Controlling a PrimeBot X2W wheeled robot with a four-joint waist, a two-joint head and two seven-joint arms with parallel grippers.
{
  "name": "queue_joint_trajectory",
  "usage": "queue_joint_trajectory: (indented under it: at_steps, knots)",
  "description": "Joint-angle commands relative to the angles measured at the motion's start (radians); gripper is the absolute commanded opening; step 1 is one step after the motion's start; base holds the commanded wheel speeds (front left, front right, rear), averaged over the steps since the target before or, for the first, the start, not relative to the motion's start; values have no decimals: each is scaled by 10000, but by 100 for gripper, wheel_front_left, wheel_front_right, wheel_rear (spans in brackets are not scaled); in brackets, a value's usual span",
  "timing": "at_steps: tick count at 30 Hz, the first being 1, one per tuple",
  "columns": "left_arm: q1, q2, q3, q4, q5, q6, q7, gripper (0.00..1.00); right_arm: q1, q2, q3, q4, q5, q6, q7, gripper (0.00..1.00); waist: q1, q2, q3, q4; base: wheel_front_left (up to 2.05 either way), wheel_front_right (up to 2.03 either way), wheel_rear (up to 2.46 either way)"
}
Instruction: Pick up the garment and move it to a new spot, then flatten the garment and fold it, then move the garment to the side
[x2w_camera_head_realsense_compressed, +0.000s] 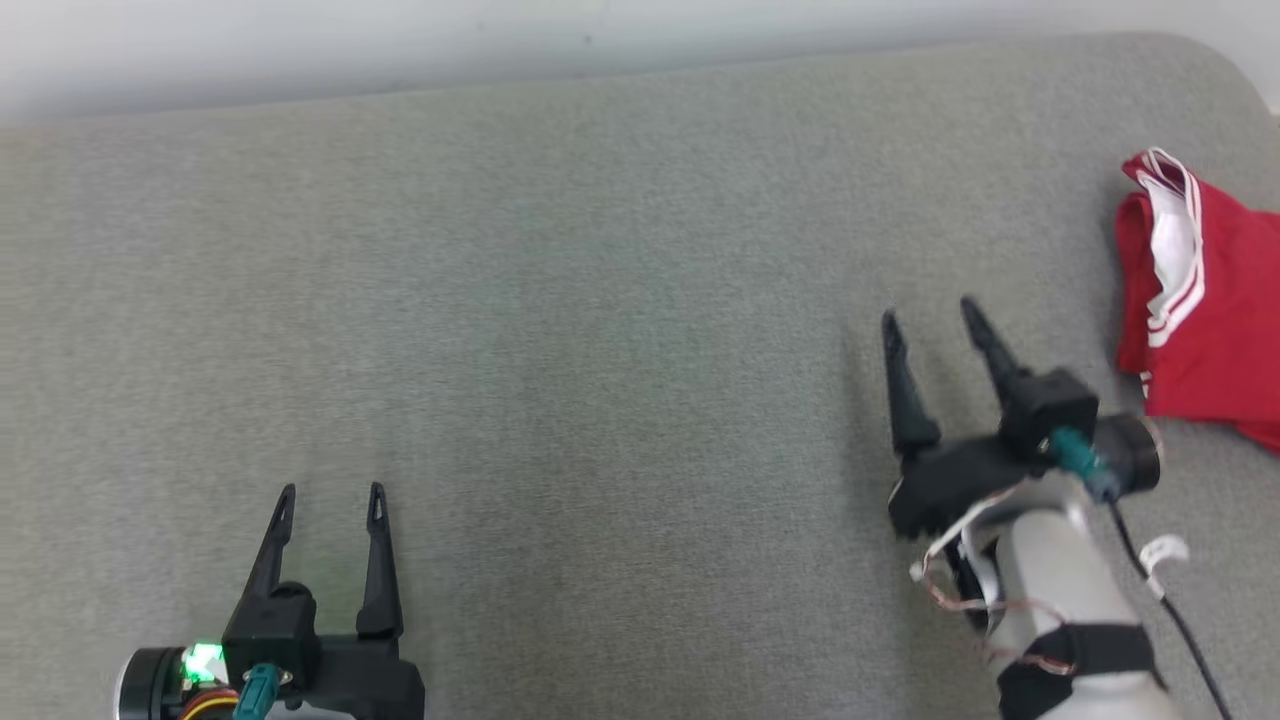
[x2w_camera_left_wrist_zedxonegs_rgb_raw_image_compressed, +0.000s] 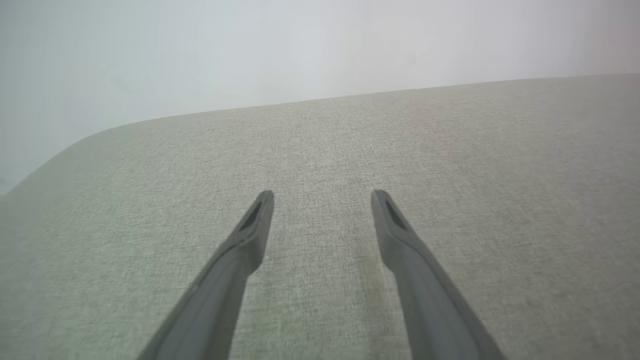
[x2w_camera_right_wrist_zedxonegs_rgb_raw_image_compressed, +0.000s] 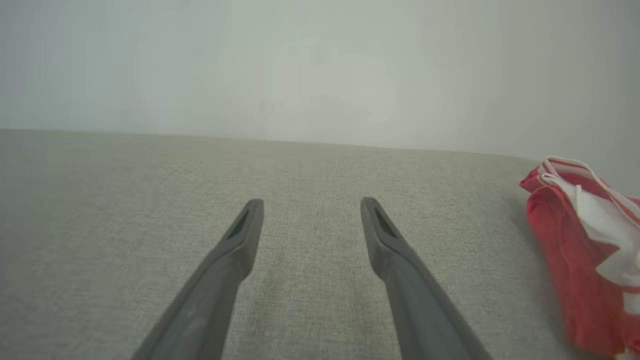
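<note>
The place looks like a plain indoor room, more home-like than a workshop, though its exact kind cannot be told. A broad upholstered surface (x2w_camera_head_realsense_compressed: 600, 350) covered in grey-green woven cloth, much like a sofa seat or a mattress, has soft, rounded far corners, as the head view and left wrist view show. Directly behind its far edge rises a bare, pale wall (x2w_camera_head_realsense_compressed: 300, 40). A red garment (x2w_camera_head_realsense_compressed: 1210, 310) with white trim lies folded at the surface's right edge, an everyday piece of clothing that fits a domestic setting.
</note>
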Motion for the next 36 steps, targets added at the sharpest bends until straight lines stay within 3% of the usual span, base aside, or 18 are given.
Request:
queue_joint_trajectory:
  at_steps: [1, 12, 36]
  knots:
    - [167, -40, 50, 26, -6, 1, -26, 100, 282, 53, 12, -44, 71, -29, -9, 100, 1, 0, -302, 295, 0, 0, 0]
    - [747, -180, 362, 180, 10, -47, -26, 100, 1946, 180, -56, -324, 179, -29, -8, 100, 1, 0, -1040, 665, 0, 0, 0]
    - [1620, -307, 1193, 170, -273, -513, -26, 100, 3459, 176, 232, -1134, 739, -29, -9, 100, 1, 0, -2401, 590, 0, 0, 0]
